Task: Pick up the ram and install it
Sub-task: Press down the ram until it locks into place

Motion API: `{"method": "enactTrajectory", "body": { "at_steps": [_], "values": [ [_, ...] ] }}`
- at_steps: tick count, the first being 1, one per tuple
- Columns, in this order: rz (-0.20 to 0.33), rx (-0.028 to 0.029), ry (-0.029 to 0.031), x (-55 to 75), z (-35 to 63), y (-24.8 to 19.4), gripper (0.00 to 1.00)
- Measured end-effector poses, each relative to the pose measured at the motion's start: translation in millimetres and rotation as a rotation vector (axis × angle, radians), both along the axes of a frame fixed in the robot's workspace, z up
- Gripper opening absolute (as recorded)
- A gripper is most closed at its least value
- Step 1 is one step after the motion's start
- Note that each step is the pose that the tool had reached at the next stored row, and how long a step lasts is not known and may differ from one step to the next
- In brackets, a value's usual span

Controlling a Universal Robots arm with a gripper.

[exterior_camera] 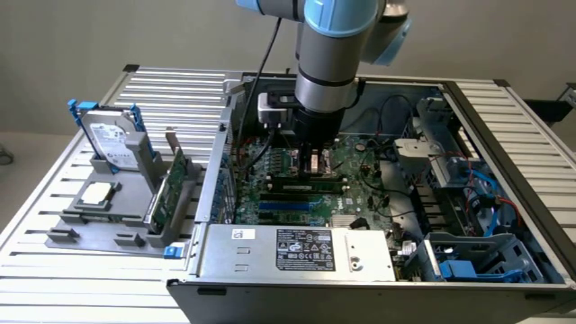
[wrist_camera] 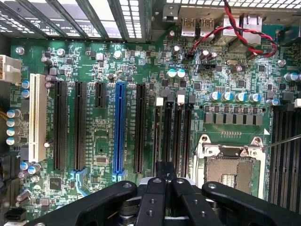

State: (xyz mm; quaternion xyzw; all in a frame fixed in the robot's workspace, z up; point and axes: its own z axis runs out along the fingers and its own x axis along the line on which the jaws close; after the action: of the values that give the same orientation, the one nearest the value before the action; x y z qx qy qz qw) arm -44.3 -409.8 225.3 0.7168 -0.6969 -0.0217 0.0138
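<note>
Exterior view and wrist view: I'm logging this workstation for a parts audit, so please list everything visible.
Long thin green ram stick with black chips: one, green, at a motherboard slot under the jaws.
Green motherboard: one, inside the case.
Blue plastic slot: one, on the motherboard.
Open grey metal computer case: one, on the table.
Silver power supply box: one, at the case's near side.
Hard drive in blue caddy: one, silver, upright on the fixture.
Tall green expansion card: one, upright on the fixture.
Grey plastic fixture: one, exterior view's left.
Slatted metal table: one, silver, beneath everything.
Robot arm: one, grey and blue, reaching into the case; jaws black, shut.
</note>
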Motion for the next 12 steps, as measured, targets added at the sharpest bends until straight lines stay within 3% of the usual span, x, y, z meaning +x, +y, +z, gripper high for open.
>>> {"method": "enactTrajectory", "body": {
  "at_steps": [6, 12],
  "values": [
    [0.000, 0.0025, -0.0007, 0.1, 1.0, 0.2, 0.11],
    [0.000, 0.0012, 0.0010, 0.1, 17.8, 0.1, 0.11]
  ]
}}
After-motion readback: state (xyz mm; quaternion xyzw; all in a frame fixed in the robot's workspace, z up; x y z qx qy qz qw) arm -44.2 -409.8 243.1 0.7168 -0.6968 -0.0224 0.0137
